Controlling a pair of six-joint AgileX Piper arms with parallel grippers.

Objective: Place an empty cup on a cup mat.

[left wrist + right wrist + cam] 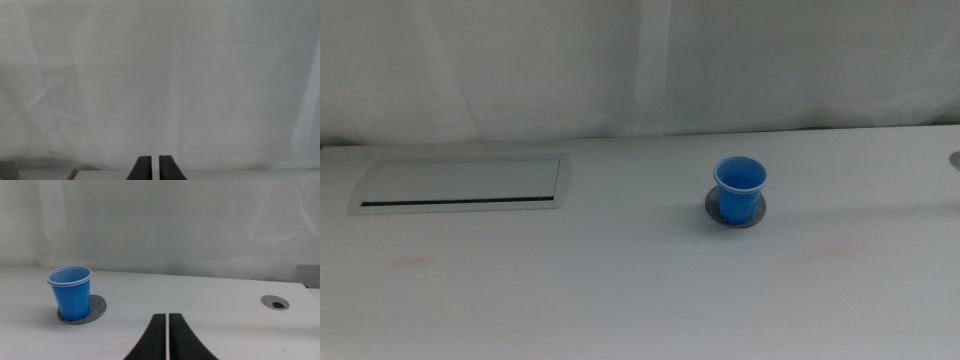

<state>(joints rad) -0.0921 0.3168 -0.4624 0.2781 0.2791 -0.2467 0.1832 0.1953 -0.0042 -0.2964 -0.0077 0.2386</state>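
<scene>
The blue cup [740, 189] stands upright on the round speckled grey cup mat [757, 212], right of the table's middle. In the right wrist view the cup [71, 293] sits on the mat [97, 307], well away from my right gripper [167, 316], whose jaws are shut with nothing between them. My left gripper [155, 159] is shut and empty and faces the white backdrop. Neither arm shows in the middle view.
A long rectangular silver-grey panel [460, 185] lies flat at the back left of the white table. A small round grey grommet [275, 301] sits at the table's far right edge [955, 159]. A white curtain hangs behind the table.
</scene>
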